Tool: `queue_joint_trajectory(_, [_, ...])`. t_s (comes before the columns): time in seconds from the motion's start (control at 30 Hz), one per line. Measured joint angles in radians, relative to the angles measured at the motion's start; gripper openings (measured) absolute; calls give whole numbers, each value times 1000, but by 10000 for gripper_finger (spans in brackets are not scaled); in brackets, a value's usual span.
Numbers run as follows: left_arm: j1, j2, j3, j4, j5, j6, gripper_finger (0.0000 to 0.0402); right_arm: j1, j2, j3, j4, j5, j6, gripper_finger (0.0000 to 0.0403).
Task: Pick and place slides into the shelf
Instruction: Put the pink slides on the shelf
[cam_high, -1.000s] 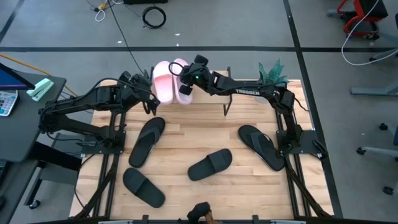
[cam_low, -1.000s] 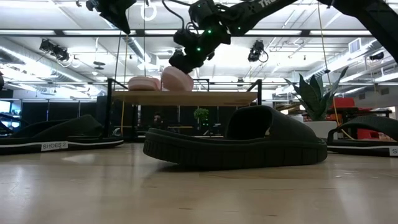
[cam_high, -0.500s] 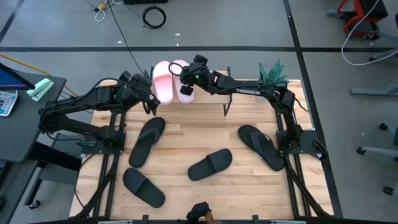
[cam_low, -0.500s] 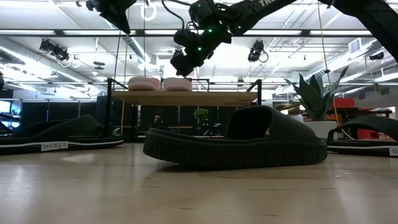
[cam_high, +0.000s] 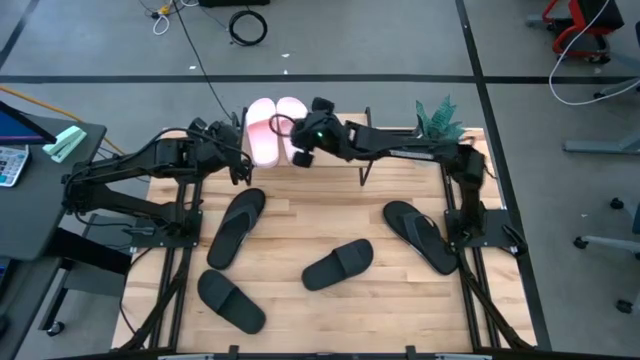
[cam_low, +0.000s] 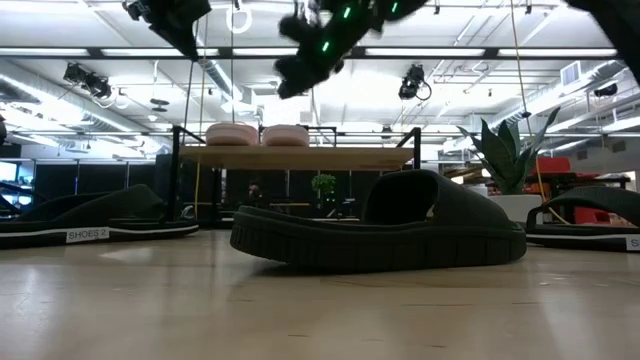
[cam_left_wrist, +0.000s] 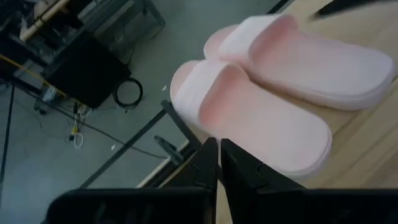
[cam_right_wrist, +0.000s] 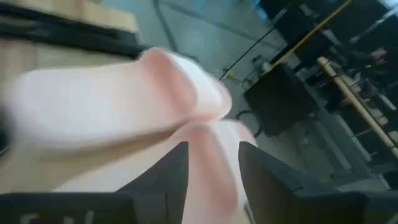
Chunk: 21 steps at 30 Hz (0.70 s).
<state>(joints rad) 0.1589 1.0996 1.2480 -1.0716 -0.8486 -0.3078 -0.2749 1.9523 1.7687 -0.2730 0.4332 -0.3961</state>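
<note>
From my station I see the large light wooden table (cam_high: 330, 215) filling the overhead view, with the small low shelf (cam_low: 300, 156), a pale wooden board on a thin black metal frame, standing at its far edge.

On the table lie four black open-toe slides with wide straps: one (cam_high: 236, 226) just below the left arm, one (cam_high: 231, 301) near the front left corner, one (cam_high: 338, 265) in the middle, and one (cam_high: 420, 235) beside the right arm's base. In the low view the middle one (cam_low: 380, 235) sits nearest the camera.

On the shelf's top board rest two pale pink slides, side by side and touching: the left pink slide (cam_high: 263, 131) and the right pink slide (cam_high: 292, 126). In the low view both lie flat on the board.

The right gripper (cam_high: 303, 155) hangs just beside the right pink slide's near end; its fingers (cam_right_wrist: 168, 177) stand well apart and hold nothing, raised clear above the shelf in the low view (cam_low: 295, 75).

The left gripper (cam_high: 243, 172) hangs just left of the shelf, its fingers (cam_left_wrist: 205, 165) almost together with only a thin gap, gripping nothing.
</note>
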Motion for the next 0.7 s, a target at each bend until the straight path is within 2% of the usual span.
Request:
queue_joint_trajectory(0.23, [-8,0,0,-66,0,-45,27,71,-148,0,-332,4,230,122])
queue_joint_trajectory(0.37, [-37,0,0,-66,-1,-48,14,69,-178,-12,-458,16,338,79])
queue_joint_trajectory(0.5, [-72,0,0,-56,-1,-48,5,40,-159,-42,-439,48,347,12])
queue_joint_trajectory(0.7, [-85,0,0,-48,-2,-34,9,-42,-66,-74,-285,43,350,6])
